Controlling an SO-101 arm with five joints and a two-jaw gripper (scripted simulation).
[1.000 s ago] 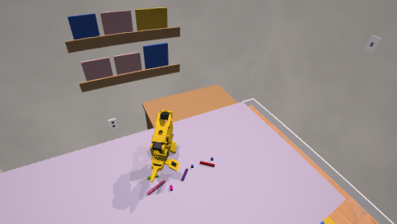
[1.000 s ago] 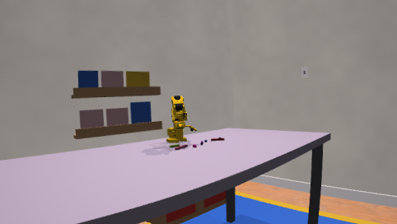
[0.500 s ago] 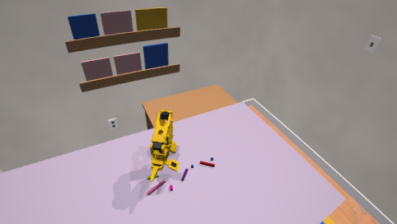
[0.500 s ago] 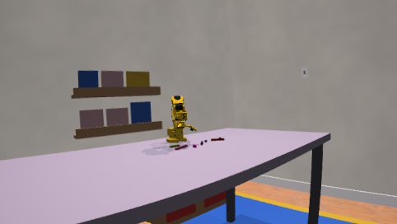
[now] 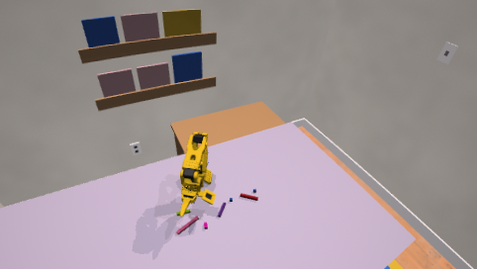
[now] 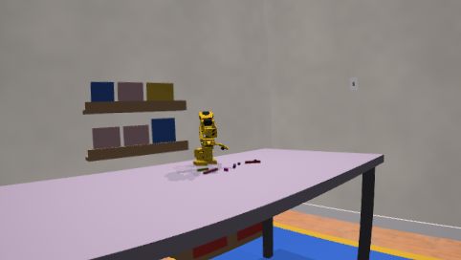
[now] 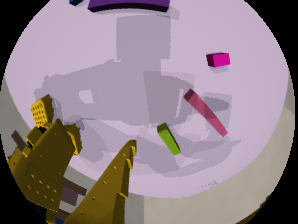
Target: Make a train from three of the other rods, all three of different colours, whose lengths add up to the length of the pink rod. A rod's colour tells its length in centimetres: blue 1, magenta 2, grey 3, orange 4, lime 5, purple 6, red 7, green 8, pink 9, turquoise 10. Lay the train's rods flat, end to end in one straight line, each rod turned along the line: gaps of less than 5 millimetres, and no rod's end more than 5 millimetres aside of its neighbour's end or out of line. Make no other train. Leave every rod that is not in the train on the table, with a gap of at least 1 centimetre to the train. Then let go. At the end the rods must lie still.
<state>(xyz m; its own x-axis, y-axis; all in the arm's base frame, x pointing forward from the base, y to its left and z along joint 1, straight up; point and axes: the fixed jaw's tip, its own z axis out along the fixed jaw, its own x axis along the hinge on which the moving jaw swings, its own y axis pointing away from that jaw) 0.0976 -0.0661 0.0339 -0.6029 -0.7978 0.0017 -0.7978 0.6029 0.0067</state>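
My gripper (image 5: 195,205) (image 7: 87,129) is open and empty, held well above the table. A short lime rod (image 5: 179,213) (image 7: 169,139) (image 6: 203,169) shows just beside its fixed fingertip, partly hidden in the top view. The pink rod (image 5: 187,224) (image 7: 205,112) (image 6: 210,170) lies flat just past the lime rod. A small magenta rod (image 5: 206,225) (image 7: 218,59) (image 6: 226,168) lies apart from the pink rod's end. A purple rod (image 5: 222,209) (image 7: 129,3) (image 6: 234,165) lies further out, with a blue cube (image 5: 231,200) near its end. A red rod (image 5: 248,197) (image 6: 252,162) and a second blue cube (image 5: 254,190) lie beyond.
The rods lie on a pale lilac table (image 5: 322,198) (image 6: 287,177) near the arm's base (image 5: 190,185). The table's right edge (image 5: 346,168) is well away from the rods. A wooden cabinet (image 5: 228,124) stands behind the table.
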